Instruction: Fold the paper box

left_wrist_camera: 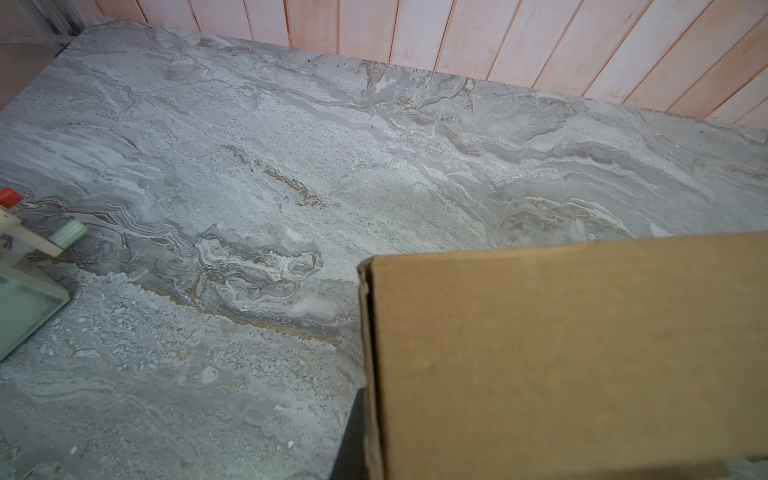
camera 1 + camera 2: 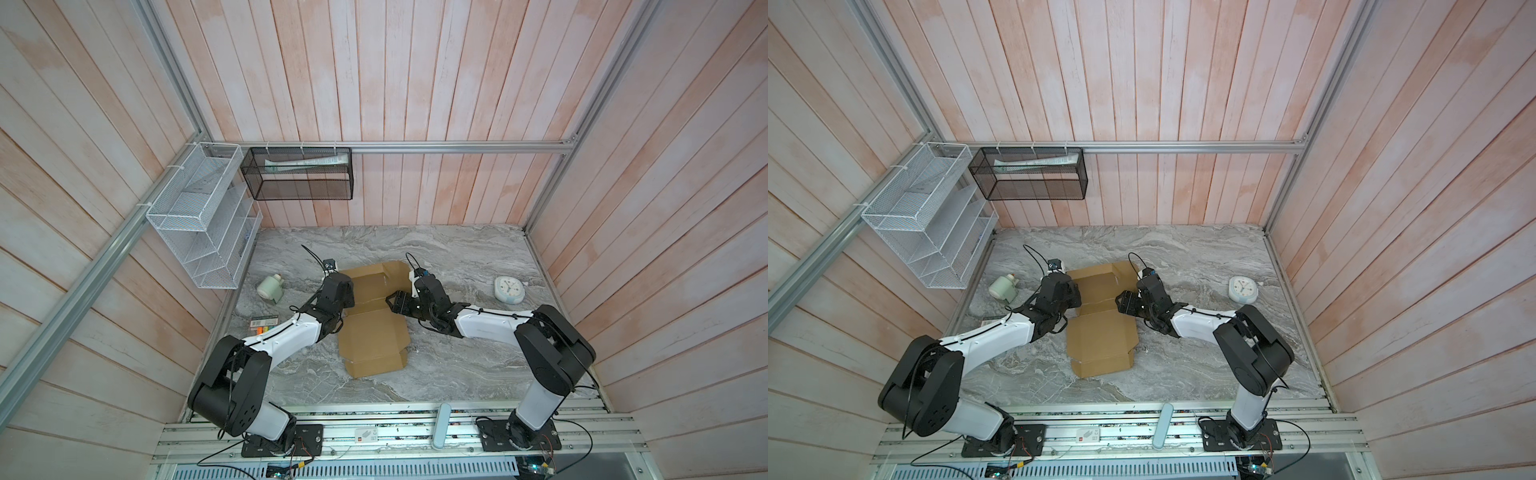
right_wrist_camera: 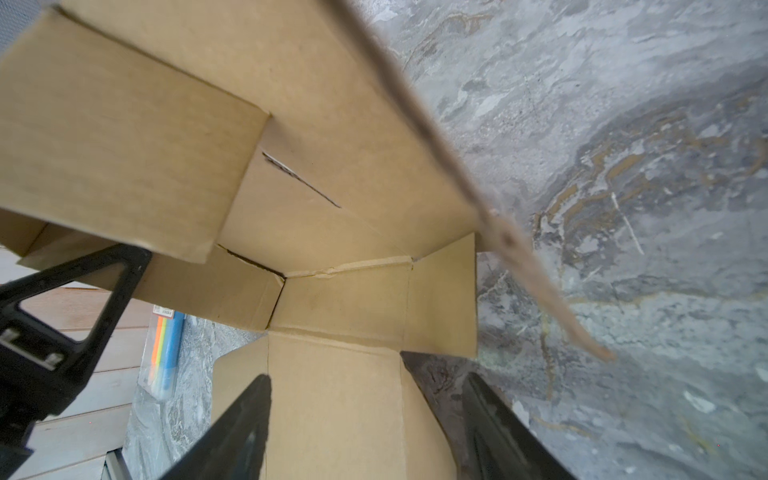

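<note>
The paper box [image 2: 374, 328] is plain brown, unprinted corrugated cardboard, half folded in the middle of the marble tabletop [image 2: 457, 374]: its near panel lies flat with a short end flap, its far part has side flaps raised, one panel shows a thin slit

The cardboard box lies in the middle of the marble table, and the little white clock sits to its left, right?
Not quite. The paper box does lie in the middle of the table, but the clock sits to its right, as both top views show. On its left lies a pale green bottle instead.
</note>
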